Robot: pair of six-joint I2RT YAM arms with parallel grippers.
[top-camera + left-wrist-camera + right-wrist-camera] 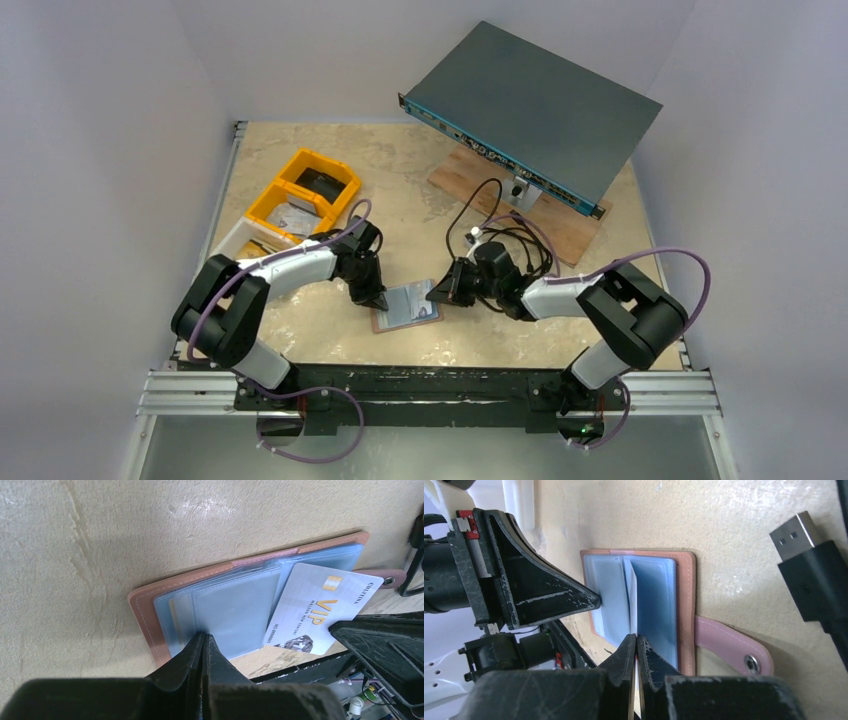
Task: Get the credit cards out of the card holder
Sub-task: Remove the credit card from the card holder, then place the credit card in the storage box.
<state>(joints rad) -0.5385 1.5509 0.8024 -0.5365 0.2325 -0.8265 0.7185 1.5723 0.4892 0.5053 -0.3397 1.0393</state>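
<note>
Left gripper (205, 637), right gripper (636, 640), both pinched closed

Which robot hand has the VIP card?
The right gripper: it is shut on one edge of the white VIP card. The left gripper, also shut, only touches the card holder at its blue sleeves.

- A robotics lab test cell: plain white walls (100, 150) box in a beige table (400, 170).
- Robot arms (290, 265) bolted to an aluminium rail (190, 392) at 6 o'clock.
- Rack-mount electronics unit (535, 105) at 1 o'clock; yellow parts bins (297, 190) at 10 o'clock.
</note>
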